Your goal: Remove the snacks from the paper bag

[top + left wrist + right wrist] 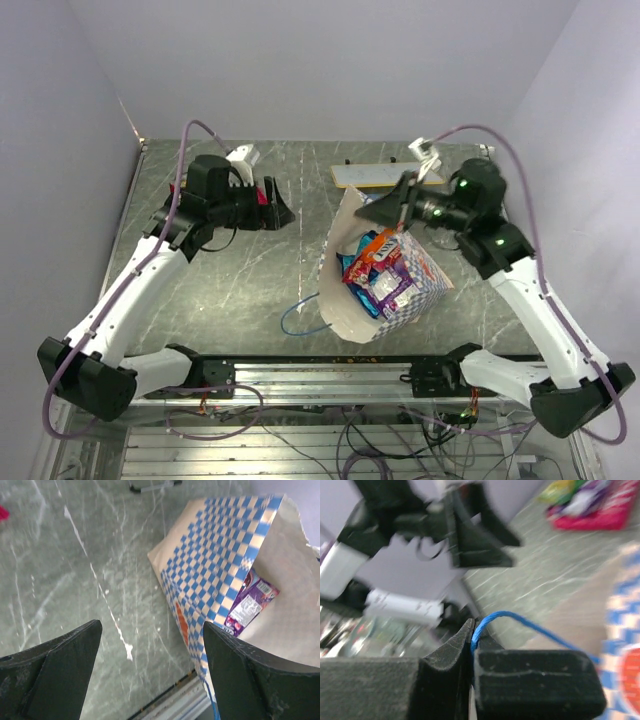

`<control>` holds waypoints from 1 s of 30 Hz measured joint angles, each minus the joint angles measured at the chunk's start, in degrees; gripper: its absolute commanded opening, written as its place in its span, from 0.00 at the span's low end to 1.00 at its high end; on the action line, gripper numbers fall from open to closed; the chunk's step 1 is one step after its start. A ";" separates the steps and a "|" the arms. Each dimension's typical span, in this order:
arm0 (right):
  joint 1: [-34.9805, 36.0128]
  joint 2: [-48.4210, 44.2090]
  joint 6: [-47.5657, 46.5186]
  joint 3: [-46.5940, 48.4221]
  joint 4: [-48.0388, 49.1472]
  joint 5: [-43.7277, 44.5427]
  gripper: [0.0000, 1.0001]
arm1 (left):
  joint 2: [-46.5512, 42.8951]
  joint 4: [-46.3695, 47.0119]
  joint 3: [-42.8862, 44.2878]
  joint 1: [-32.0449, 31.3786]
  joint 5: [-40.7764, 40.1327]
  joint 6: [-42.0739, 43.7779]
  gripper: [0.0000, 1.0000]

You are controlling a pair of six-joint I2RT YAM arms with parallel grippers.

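Observation:
The blue-and-white checkered paper bag lies tilted in the middle of the table with its mouth open, also in the left wrist view. Several snacks show inside it, among them a purple packet. My right gripper is at the bag's upper rim and is shut on one blue cord handle; its jaws pinch the cord. The other handle lies on the table. My left gripper hovers left of the bag, open and empty. Red-pink and other packets lie on the table behind it.
A flat cream board on black feet stands at the back behind the bag. A red packet peeks out by the left gripper. The metal rail runs along the table's near edge.

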 measured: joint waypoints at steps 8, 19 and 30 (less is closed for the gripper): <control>20.59 1.51 7.39 -4.55 7.17 -0.90 0.00 | -7.87 -3.21 -6.75 -0.46 0.55 -0.22 0.93; 20.41 -2.69 -0.98 2.99 -6.27 13.05 0.00 | -21.42 5.40 -16.09 -4.20 6.01 -2.19 0.86; 20.44 -3.52 -7.13 10.49 -21.57 26.49 0.00 | -14.56 16.63 -19.56 -36.39 -7.63 1.51 0.81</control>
